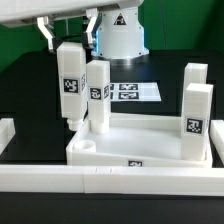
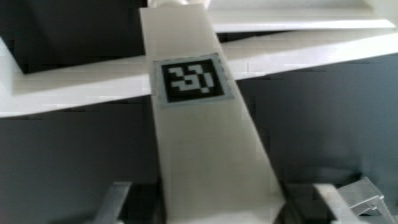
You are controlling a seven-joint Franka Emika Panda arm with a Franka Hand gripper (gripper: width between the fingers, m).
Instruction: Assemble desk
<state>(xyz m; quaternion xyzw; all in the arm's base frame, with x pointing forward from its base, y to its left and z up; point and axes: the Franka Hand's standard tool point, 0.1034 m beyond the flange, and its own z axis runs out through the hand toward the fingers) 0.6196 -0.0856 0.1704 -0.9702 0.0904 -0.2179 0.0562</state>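
Black tabletop (image 1: 30, 90), desk panel (image 1: 150, 140) centre, three legs standing. Gripper (image 1: 68, 38) clamps fourth leg (image 1: 70, 85) above near corner hole (image 1: 86, 147) (exterior view's left); next: align, lower, twist in.

On the worktop (image 1: 20, 100), the desk panel (image 1: 140, 140) lies between the rail (image 1: 100, 180) in front and the marker board (image 1: 128, 91) behind, with legs (image 1: 196, 112) standing on its corners.

bright and even in the exterior view, whites nearly washed out against black bench (image 1: 30, 90); soft, blurry, dimmer in the wrist view.
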